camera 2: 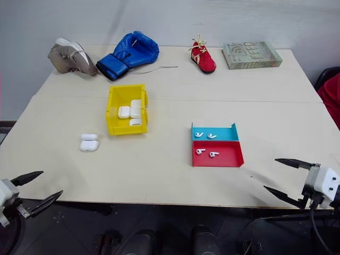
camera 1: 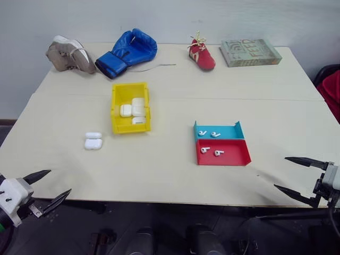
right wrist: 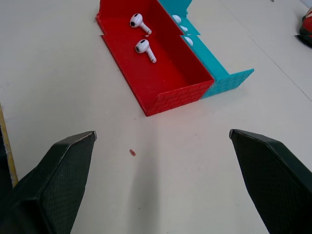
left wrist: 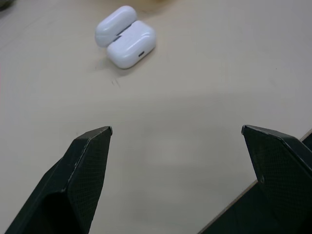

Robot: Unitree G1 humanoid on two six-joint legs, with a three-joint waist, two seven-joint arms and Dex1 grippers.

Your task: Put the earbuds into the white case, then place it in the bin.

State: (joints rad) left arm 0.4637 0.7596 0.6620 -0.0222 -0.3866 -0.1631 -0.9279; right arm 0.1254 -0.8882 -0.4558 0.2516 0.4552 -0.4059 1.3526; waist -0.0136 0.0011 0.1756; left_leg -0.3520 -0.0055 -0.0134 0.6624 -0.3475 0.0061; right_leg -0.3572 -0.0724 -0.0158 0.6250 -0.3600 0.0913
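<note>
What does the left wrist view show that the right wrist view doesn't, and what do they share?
Left wrist view: the white case, lid open, lying on the table beyond the open left gripper.
Right wrist view: the red tray holding two earbuds, the teal tray touching its far side, beyond the open right gripper.
Shared: bare tabletop between spread black fingers that hold nothing.

Yellow bin (camera 1: 130, 108), red brick-patterned tray (right wrist: 161, 68)

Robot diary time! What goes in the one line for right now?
left gripper: open | right gripper: open | white case: open, on table | earbuds: in trays | bin: waiting
</note>
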